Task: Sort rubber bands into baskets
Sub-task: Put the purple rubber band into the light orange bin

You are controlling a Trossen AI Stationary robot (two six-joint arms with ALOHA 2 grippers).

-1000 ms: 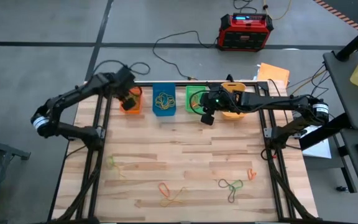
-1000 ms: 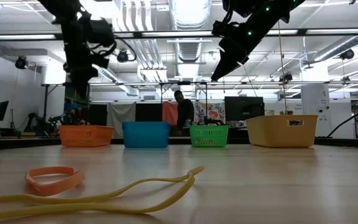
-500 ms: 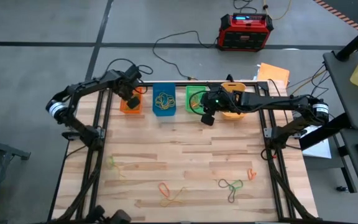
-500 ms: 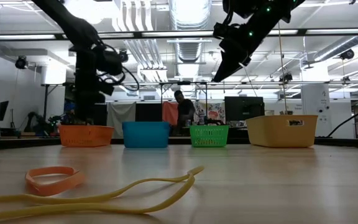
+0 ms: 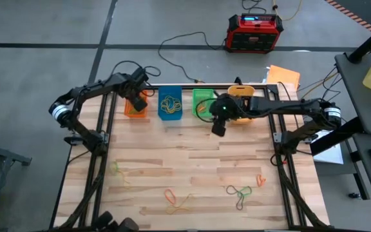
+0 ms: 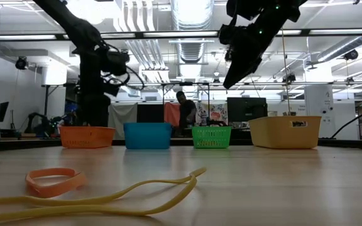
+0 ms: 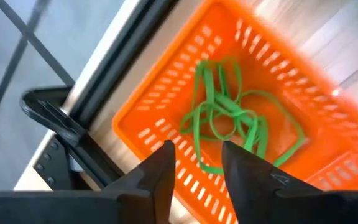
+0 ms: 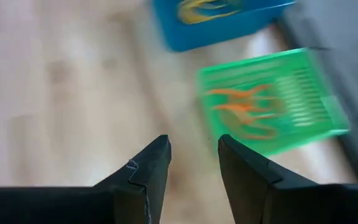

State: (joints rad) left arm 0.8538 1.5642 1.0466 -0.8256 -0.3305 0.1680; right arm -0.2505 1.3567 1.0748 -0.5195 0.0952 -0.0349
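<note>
Four baskets stand in a row along the far edge: orange (image 5: 129,111), blue (image 5: 170,106), green (image 5: 201,98) and yellow-orange (image 6: 285,132). My left gripper (image 7: 196,155) hangs open just above the orange basket (image 7: 278,81), where green rubber bands (image 7: 229,118) lie on the bottom. My right gripper (image 8: 194,152) is open and empty, above the table beside the green basket (image 8: 272,102), which holds orange bands. Yellow bands lie in the blue basket (image 8: 216,18). Loose bands lie near the front edge: orange (image 6: 54,181), yellow (image 6: 105,198), and a green and black tangle (image 5: 240,191).
More loose bands lie at the near left (image 5: 118,169) and near right (image 5: 261,180). A red-and-black box (image 5: 255,32) with cables sits on the floor beyond the table. A person stands in the room behind the baskets (image 6: 184,113). Bare wood stretches across the table's middle.
My left gripper has come down toward the orange basket while its arm swung toward the far edge. My right gripper has drifted a little toward the near edge, away from the green basket.
</note>
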